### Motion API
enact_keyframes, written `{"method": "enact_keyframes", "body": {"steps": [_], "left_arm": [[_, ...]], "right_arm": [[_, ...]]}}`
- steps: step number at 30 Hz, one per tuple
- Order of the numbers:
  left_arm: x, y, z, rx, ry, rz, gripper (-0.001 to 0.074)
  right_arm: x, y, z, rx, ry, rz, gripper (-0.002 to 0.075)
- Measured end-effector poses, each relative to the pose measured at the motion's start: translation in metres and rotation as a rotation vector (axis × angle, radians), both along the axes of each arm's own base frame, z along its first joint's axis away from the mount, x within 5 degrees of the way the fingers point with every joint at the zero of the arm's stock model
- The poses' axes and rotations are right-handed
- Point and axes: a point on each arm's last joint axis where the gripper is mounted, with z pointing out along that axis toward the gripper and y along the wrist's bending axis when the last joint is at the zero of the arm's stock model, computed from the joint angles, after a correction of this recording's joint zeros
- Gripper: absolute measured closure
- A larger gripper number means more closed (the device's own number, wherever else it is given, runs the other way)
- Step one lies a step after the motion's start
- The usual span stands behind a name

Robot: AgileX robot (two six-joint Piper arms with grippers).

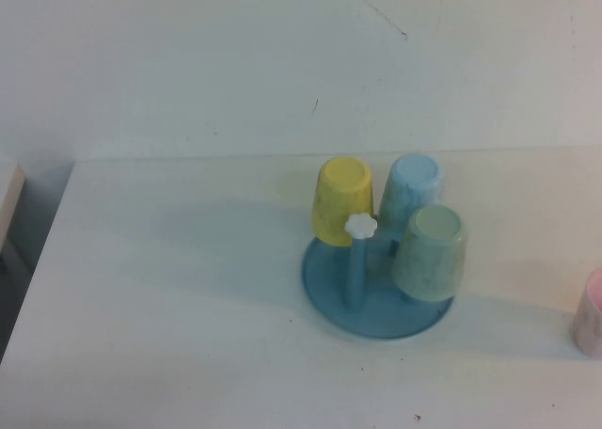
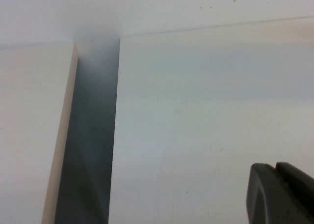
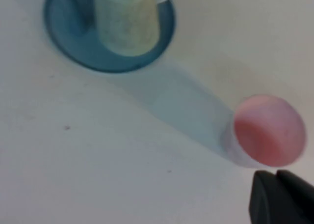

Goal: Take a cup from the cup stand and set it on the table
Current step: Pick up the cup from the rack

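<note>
The cup stand [image 1: 329, 288] is a round blue dish on the white table [image 1: 169, 288], right of centre. The mint-green cup [image 1: 430, 253] hangs upside down on its front right peg. A yellow cup [image 1: 340, 199] and a light blue cup [image 1: 411, 188] hang upside down on other pegs. One peg with a white flower knob [image 1: 360, 226] is bare. Neither gripper shows in the high view. My left gripper [image 2: 275, 170] is shut and empty over bare table near its left edge. My right gripper [image 3: 275, 175] is shut and empty, next to a pink cup [image 3: 267, 130]; the stand [image 3: 98, 62] and mint-green cup [image 3: 126, 22] lie farther off.
The pink cup [image 1: 591, 314] stands upright on the table at the right edge of the high view. A pale beige surface [image 2: 29, 135] lies beyond a dark gap [image 2: 91, 150] off the table's left edge. A white wall [image 1: 282, 53] stands behind the table.
</note>
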Motion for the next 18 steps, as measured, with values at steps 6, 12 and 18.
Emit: {"method": "enact_keyframes", "body": {"steps": [6,12,18], "left_arm": [[0.0,0.0,0.0,0.0,0.0,0.0,0.0738],[0.0,0.0,0.0,0.0,0.0,0.0,0.0738],[0.0,0.0,0.0,0.0,0.0,0.0,0.0738]], "right_arm": [[0.045,0.024,0.003,0.032,0.188,0.194,0.0666],[0.089,0.053,-0.007,-0.013,0.327,0.35,0.0624],[0.127,0.08,-0.02,-0.091,0.379,0.467,0.0546]]}}
